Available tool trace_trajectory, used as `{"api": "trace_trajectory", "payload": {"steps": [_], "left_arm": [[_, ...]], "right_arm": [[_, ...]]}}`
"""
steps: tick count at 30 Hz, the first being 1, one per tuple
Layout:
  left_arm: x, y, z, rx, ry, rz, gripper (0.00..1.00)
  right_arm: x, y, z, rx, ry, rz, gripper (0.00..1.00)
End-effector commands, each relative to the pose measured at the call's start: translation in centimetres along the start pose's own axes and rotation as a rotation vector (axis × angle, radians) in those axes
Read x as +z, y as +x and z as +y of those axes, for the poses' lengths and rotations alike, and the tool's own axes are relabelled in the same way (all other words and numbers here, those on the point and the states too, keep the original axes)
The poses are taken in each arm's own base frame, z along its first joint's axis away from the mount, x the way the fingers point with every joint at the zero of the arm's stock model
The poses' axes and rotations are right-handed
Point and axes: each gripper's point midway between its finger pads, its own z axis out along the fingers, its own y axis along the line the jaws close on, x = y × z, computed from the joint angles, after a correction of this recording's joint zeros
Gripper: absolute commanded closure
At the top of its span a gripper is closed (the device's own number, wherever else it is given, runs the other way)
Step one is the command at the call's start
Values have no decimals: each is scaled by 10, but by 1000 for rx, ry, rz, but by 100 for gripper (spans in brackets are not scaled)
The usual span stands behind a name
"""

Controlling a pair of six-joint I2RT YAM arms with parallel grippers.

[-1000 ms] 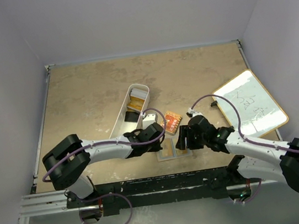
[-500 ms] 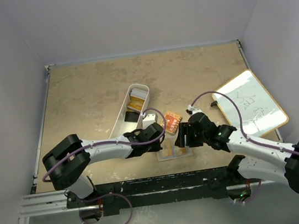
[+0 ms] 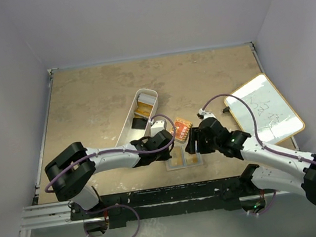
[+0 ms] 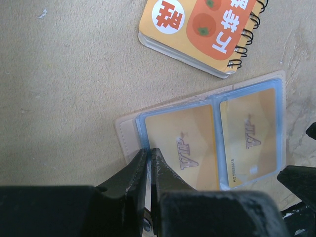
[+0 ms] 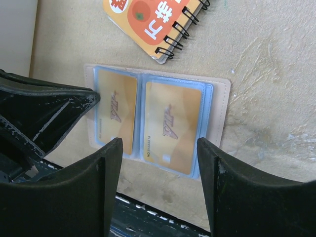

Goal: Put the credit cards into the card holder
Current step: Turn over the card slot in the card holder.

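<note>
Orange-gold plastic credit cards, two side by side, sit in the clear sleeves of the beige leather-like card holder, spread flat on the tan table beside an orange spiral notebook. Left gripper is closed, tips at the holder's edge; right gripper hovers above, jaws apart.

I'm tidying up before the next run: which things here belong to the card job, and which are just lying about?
Part of the job:
card holder, lying open
two gold cards in its sleeves
left claw, shut at the holder's edge
right claw, open above it

Just lying about:
spiral notebook
white bin, contents unclear
whiteboard
</note>
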Motion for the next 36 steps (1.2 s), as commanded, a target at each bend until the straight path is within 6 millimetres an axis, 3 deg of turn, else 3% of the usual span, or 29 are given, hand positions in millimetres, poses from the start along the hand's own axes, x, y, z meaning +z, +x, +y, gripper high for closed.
{"api": "trace_trajectory", "payload": {"steps": [1, 23, 27, 36], "left_arm": [[-5, -8, -6, -17, 25, -34, 96], [-4, -8, -8, -10, 33, -31, 96], [-4, -7, -6, -8, 29, -30, 96], [-1, -3, -3, -3, 20, -25, 97]], "right_arm": [[2, -10, 11, 1, -29, -22, 36], [29, 16, -9, 6, 23, 44, 37], [30, 17, -2, 13, -12, 55, 36], [22, 9, 37, 111, -251, 14, 36]]}}
